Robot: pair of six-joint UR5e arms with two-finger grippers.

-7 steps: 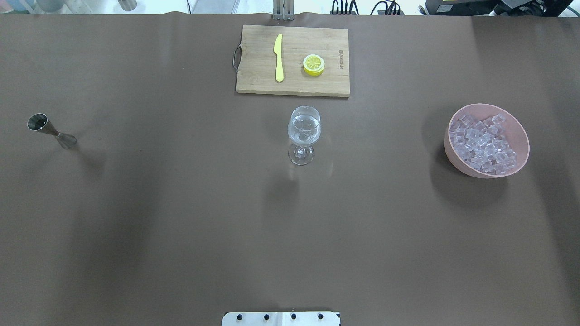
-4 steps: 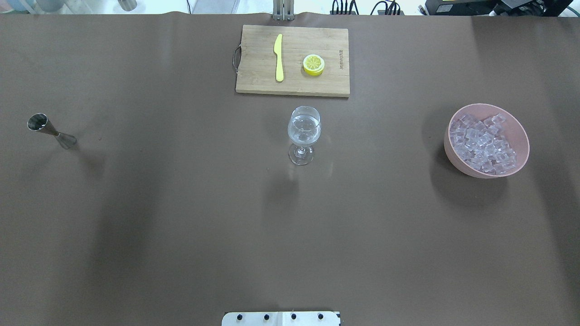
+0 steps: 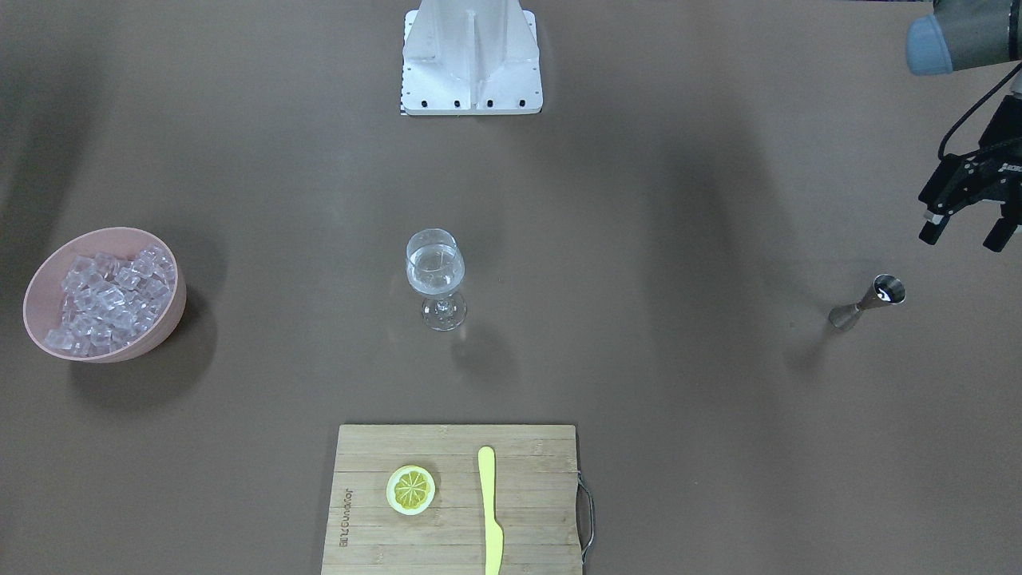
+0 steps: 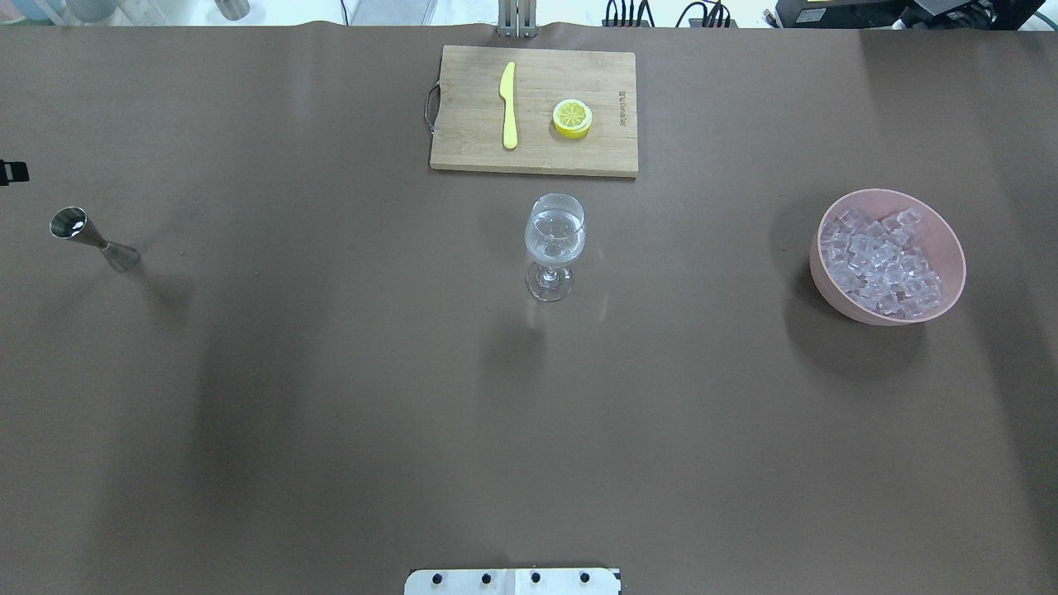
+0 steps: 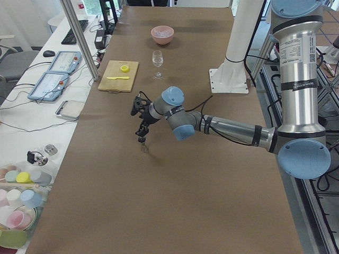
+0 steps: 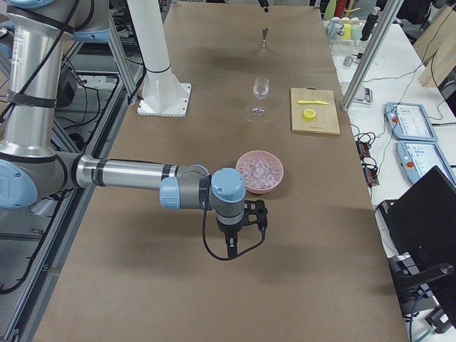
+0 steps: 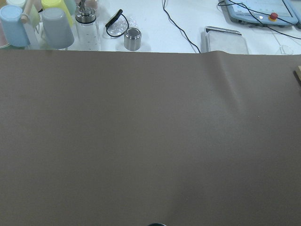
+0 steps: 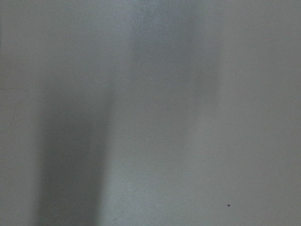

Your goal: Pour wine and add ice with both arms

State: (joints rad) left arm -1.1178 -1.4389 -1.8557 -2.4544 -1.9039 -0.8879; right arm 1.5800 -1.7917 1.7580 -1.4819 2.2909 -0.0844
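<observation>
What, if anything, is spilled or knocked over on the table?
Nothing stands out. The glass and the metal jigger stand upright. The ice is all heaped inside the pink bowl, with no cubes outside it. The yellow knife and lemon slice lie flat on the cutting board.

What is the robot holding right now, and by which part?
Nothing in the left hand: it is open, apart from the jigger. The right hand is empty too, but whether it is open cannot be told.
</observation>
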